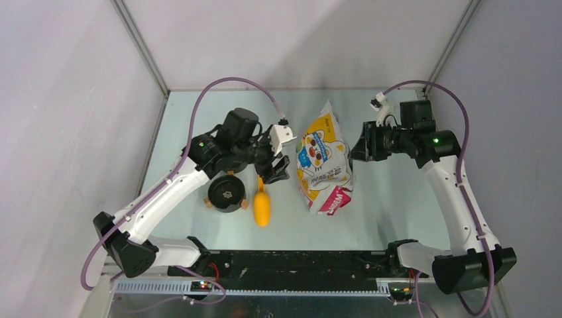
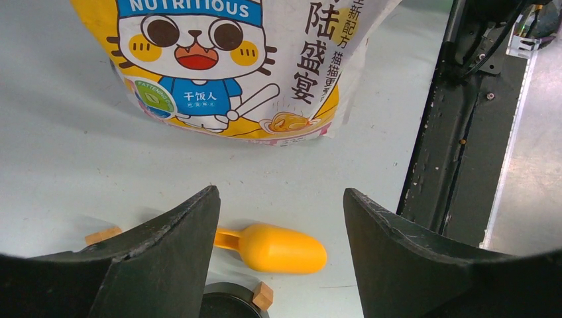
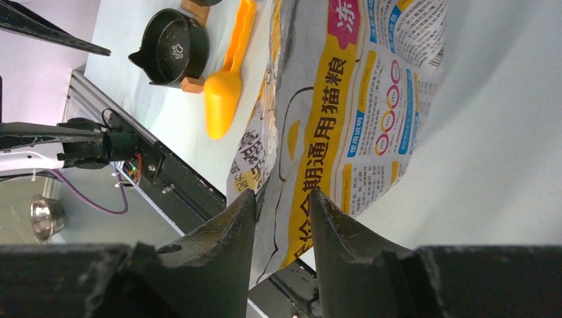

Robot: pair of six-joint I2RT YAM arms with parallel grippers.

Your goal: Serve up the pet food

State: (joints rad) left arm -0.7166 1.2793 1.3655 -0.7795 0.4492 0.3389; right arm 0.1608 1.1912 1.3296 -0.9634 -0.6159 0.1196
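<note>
Two hands flank a cat-food bag as serving begins. The left hand [image 2: 280, 199], fingers spread wide and holding nothing, hovers over the counter [image 2: 66, 165]. An orange scoop [image 2: 281, 248] lies just below its fingertips, the handle running behind one finger. A black bowl [image 3: 169, 46] on wooden feet sits just beside the scoop, on the side nearer that hand's wrist, and its paw-printed bottom is bare. Ahead of the left hand's fingertips is the cat-food bag [image 2: 225, 66], its cartoon face turned toward that hand. On the bag's far side the right hand [image 3: 281, 194] appears closed on the bag's edge, with the printed film filling the narrow gap between its fingers. No pet food is visible; it is presumably inside the bag, and whether the bag is open cannot be told. The step in hand looks like fetching the scoop. For that, the left hand must drop and close on the handle while the right steadies the bag.
</note>
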